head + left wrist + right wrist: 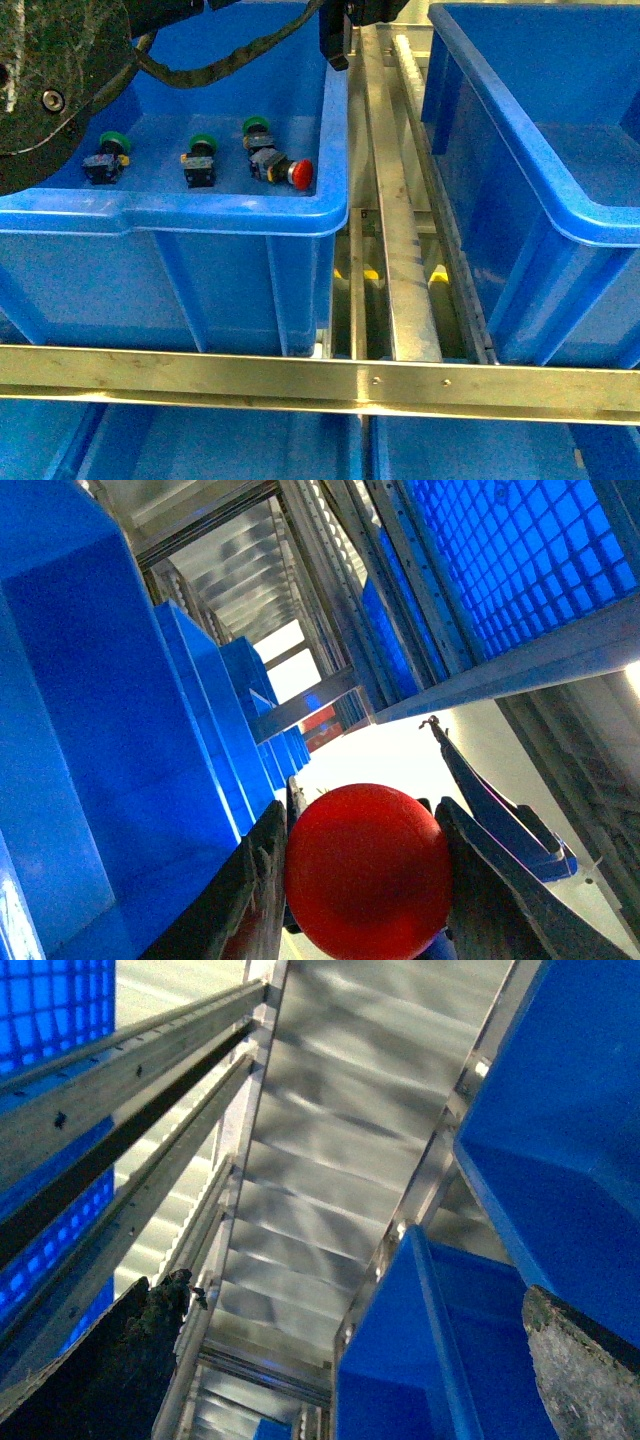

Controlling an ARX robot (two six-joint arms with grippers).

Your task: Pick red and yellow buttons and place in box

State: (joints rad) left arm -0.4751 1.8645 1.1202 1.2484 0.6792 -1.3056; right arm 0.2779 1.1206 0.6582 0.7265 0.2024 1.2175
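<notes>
In the left wrist view, my left gripper (365,875) is shut on a red button (368,868); its domed cap fills the gap between the two dark fingers (250,900). The front view shows a second red button (299,174) lying on its side in the left blue bin (180,212), near the bin's front right corner. The blue box (545,160) stands to the right, across metal rails. My right gripper (350,1360) is open, holding nothing, with a blue bin wall beyond it. The yellow button is out of view.
Three green-capped buttons (113,155) (200,160) (258,135) sit in the left bin near the red one. My left arm's dark body (60,90) covers that bin's back left corner. Metal rails (395,200) run between the bins, and a metal bar (320,382) crosses in front.
</notes>
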